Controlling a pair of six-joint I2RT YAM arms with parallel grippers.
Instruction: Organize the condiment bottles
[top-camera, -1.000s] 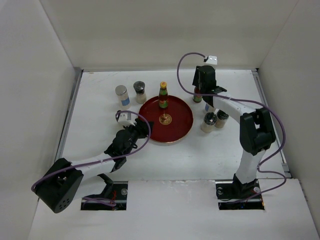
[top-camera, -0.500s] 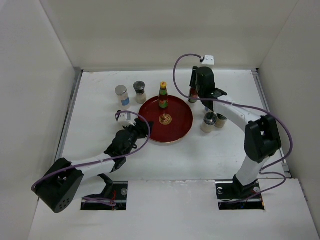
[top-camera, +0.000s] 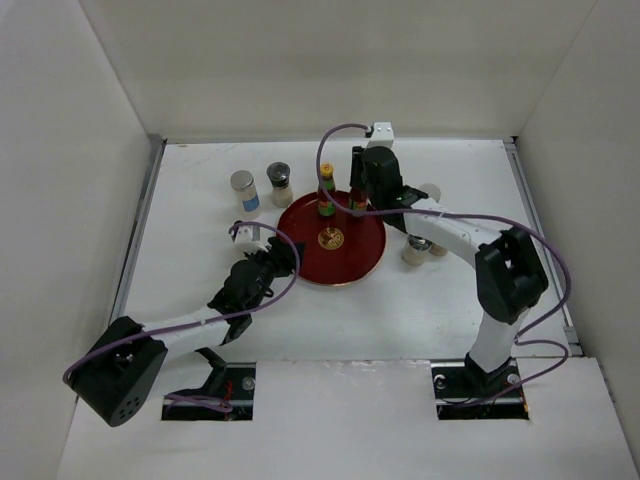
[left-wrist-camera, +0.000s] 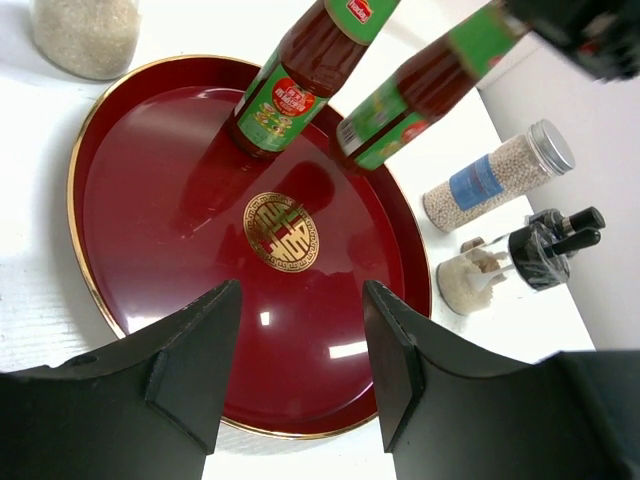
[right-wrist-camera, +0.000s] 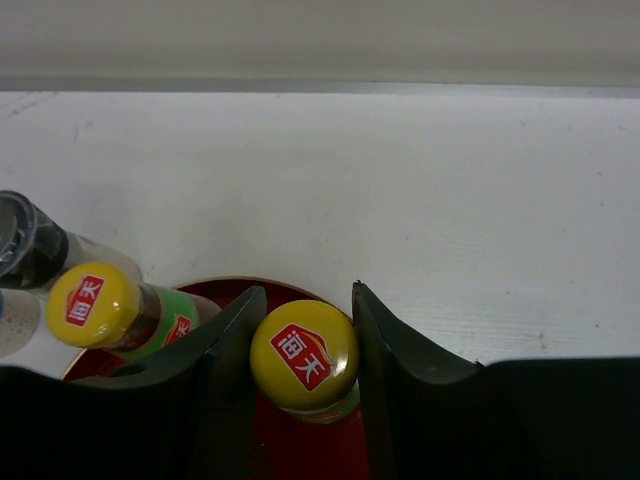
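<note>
Right gripper (right-wrist-camera: 303, 305) clamps sauce bottle (right-wrist-camera: 303, 357) near cap, over tray (left-wrist-camera: 150, 200) far side, just beside second bottle (left-wrist-camera: 300, 70) standing on tray. Left gripper (left-wrist-camera: 300, 305) fingers wide, empty, low at tray's near-left rim. Shakers (left-wrist-camera: 495, 180) on table, off tray.

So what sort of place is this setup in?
Most likely a lab test cell, not a kitchen: plain white walls box in a white table, and the props are condiment bottles on and around a red tray.
</note>
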